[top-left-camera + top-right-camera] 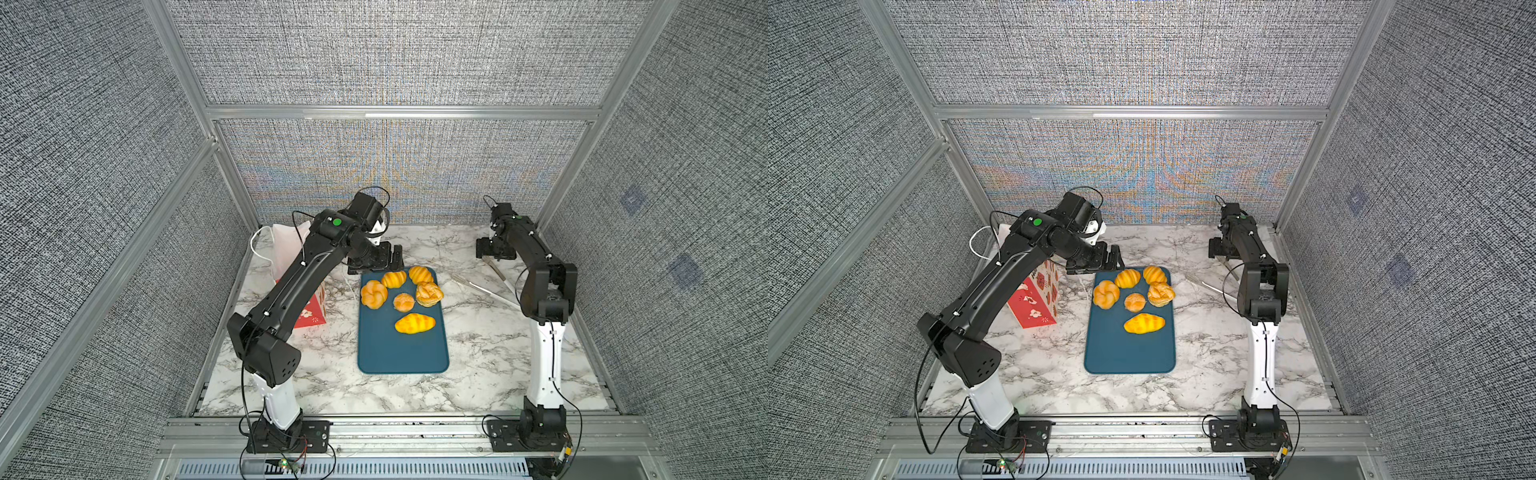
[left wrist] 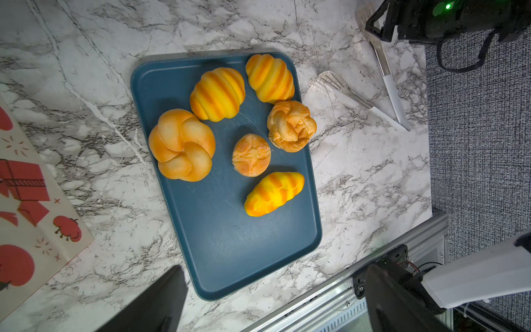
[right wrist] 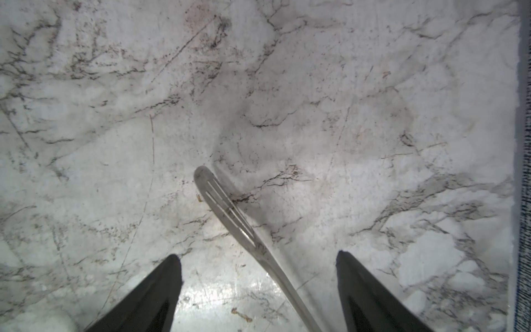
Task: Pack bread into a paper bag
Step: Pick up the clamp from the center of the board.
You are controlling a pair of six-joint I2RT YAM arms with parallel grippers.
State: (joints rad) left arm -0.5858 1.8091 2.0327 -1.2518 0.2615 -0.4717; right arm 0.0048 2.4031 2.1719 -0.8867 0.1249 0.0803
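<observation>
Bread point(image 1: 399, 297), six pieces, sits unpacked on a blue tray point(image 1: 403, 353) mid-desk. Paper bag point(image 1: 1038, 307) stands near the desk's left edge. Right gripper point(image 3: 258, 255), jaws released, straddles tongs point(image 3: 224, 201) by the far-right corner, likely to lift them. Left gripper point(image 1: 376, 259) hovers empty, jaws spread, above the tray.

6 bread pieces point(image 1: 403, 302) on far half of tray point(image 1: 403, 353); paper bag point(image 1: 1034, 307) left, tongs point(image 2: 385, 74) right.
</observation>
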